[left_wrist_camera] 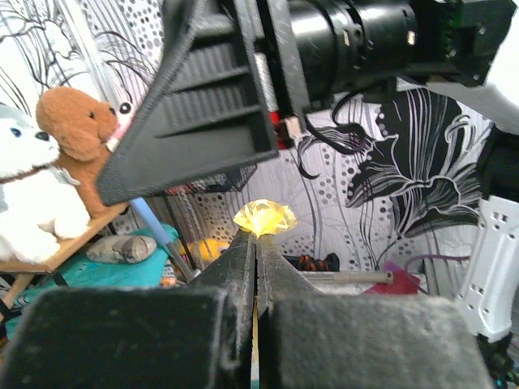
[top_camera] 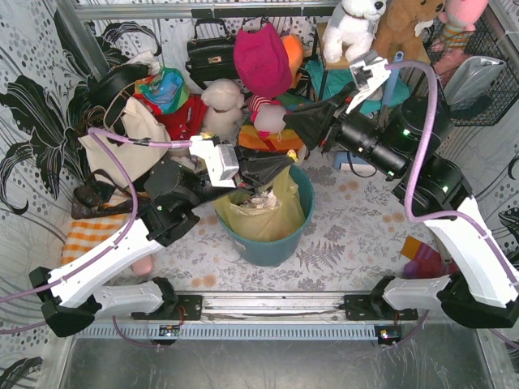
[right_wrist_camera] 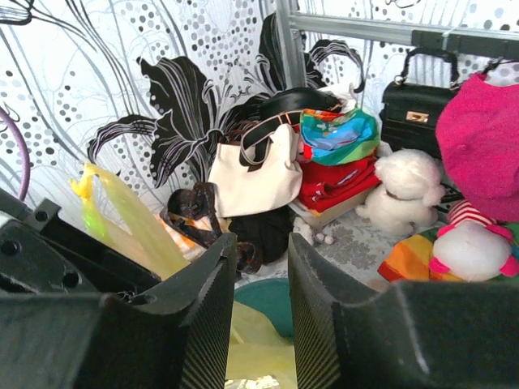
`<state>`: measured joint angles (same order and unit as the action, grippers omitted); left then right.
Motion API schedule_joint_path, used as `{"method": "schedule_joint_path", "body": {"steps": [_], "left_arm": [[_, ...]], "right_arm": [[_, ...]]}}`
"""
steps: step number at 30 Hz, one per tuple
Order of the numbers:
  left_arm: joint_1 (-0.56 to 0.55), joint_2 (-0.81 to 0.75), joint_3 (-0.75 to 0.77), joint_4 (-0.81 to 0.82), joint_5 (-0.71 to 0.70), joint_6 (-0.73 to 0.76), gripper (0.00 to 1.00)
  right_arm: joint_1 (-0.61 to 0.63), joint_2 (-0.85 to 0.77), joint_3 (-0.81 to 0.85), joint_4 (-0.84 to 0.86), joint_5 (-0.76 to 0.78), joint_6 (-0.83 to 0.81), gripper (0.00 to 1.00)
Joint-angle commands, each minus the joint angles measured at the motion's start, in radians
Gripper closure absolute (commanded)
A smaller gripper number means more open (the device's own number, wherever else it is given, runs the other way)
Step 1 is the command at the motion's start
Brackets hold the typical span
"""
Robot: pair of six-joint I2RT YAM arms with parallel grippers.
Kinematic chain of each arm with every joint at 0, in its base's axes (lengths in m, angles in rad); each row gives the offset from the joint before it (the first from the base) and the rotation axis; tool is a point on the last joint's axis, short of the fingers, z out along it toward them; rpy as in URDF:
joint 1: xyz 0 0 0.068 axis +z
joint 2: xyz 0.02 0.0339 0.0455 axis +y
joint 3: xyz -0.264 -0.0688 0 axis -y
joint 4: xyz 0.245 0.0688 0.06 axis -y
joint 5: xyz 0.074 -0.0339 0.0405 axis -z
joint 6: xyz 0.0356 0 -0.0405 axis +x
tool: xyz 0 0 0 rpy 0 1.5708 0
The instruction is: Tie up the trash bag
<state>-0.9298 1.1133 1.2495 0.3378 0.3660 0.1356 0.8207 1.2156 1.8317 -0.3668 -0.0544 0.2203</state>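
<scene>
On the patterned surface [top_camera: 349, 251] stood a teal bin [top_camera: 276, 247] with the trash bag [top_camera: 272, 212] inside it, yellow-green plastic draped over the rim. Above the bin, the right claw [right_wrist_camera: 261, 243] hung spread, gripping nothing. The left claw [left_wrist_camera: 256, 237] was pinching the bag's plastic, a crumpled tip poking past its fingertips.

White arms [top_camera: 113, 255] carry ribbed black claws [right_wrist_camera: 261, 243], lilac cables [top_camera: 138, 141].

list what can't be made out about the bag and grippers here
- Top view: upper edge of the mouth of the trash bag, hidden under the left gripper.
- Left wrist view: all but a pinched yellow tuft, behind its own fingers.
- Right wrist view: any knot; right gripper blocks the bag, bottom edge crops it.
</scene>
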Motion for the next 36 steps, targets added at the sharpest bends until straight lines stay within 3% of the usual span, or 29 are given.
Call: {"method": "schedule_joint_path", "body": {"steps": [1, 6, 13, 20, 26, 30, 36], "left_arm": [[-0.001, -0.045, -0.06, 0.047, 0.039, -0.041, 1.0], [-0.001, -0.069, -0.083, 0.041, 0.102, -0.043, 1.0], [-0.001, -0.097, -0.109, 0.044, 0.134, -0.061, 1.0], [-0.001, -0.098, -0.11, 0.066, 0.145, -0.078, 1.0], [-0.001, -0.1, -0.11, 0.064, 0.14, -0.082, 1.0], [-0.001, -0.102, -0.108, 0.066, 0.128, -0.086, 1.0], [-0.001, -0.097, -0.107, 0.07, 0.127, -0.088, 1.0]], "right_arm": [[0.005, 0.034, 0.061, 0.014, -0.104, 0.014, 0.68], [0.005, 0.103, 0.118, 0.012, -0.236, 0.027, 0.64], [0.005, 0.196, 0.195, 0.058, -0.479, 0.058, 0.44], [0.005, 0.328, 0.306, 0.107, -0.658, 0.139, 0.35], [0.006, 0.4, 0.347, 0.164, -0.725, 0.207, 0.32], [0.006, 0.427, 0.366, 0.152, -0.755, 0.217, 0.37], [0.017, 0.438, 0.372, 0.141, -0.771, 0.213, 0.37]]}}
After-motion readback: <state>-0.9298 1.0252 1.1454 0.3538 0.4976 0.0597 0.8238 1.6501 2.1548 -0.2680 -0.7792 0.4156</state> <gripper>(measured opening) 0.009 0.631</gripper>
